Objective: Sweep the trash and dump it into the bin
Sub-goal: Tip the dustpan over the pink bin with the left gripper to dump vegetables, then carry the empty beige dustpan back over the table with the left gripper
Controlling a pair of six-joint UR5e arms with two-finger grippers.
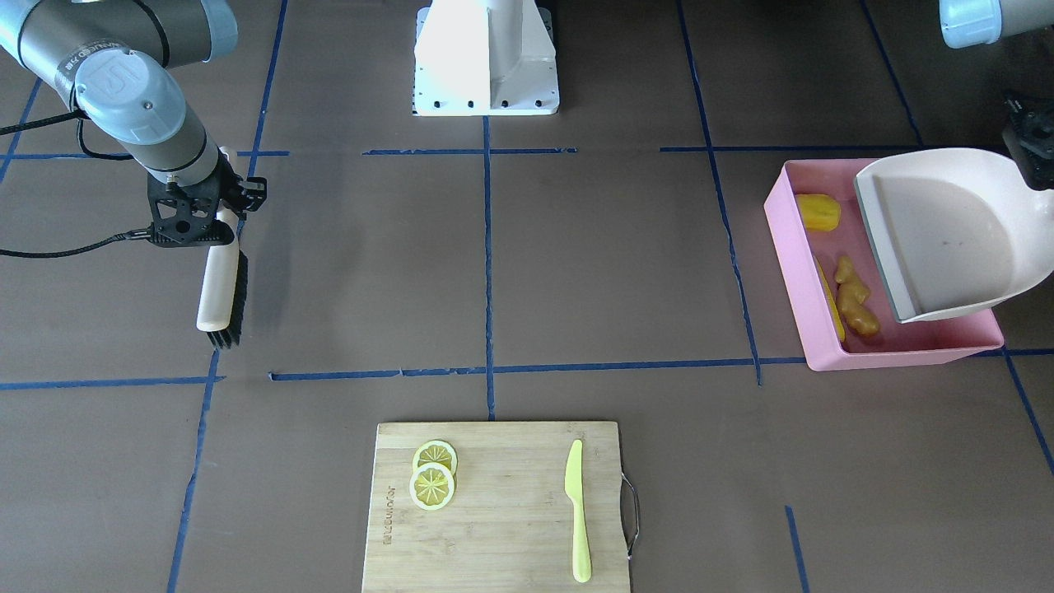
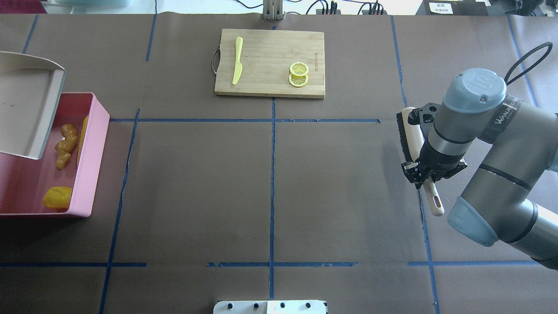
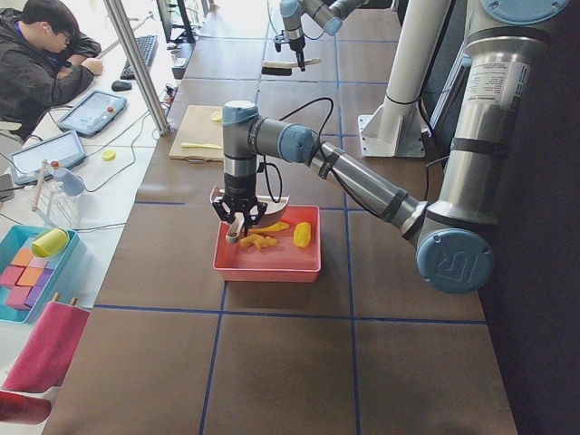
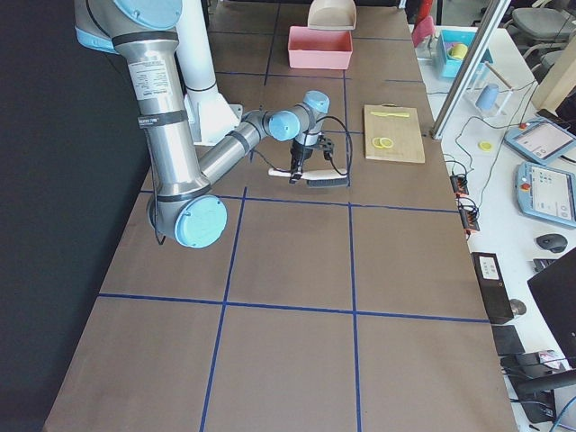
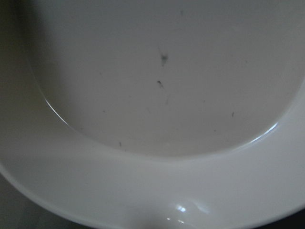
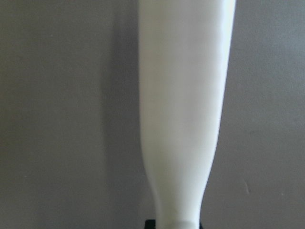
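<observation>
at the far left the bin sits on the brown surface, which is marked into squares by blue tape lines. all the trash lies inside it. the corn cob lies lengthwise against the wall nearer the middle of the surface. the ginger root is just beside it. the rounded yellow lump sits apart from both, in the corner nearer the robot. the left end effector is clamped on the handle of the dustpan and holds it tilted over the bin's outer side, its open mouth turned towards the trash.

in the middle, at the edge of the surface far from the robot, a wooden cutting board lies flat. it has a yellow-green knife on its left part and two overlapping lemon slices on its right part. all of this is well apart from the bin.

on the right, the right end effector is closed around the handle of a brush. it grips partway along, so the handle's end sticks out towards the robot. the brush lies level, its head away from the robot, with black bristles along the side facing the middle. whether the bristles touch the surface i cannot tell.
</observation>
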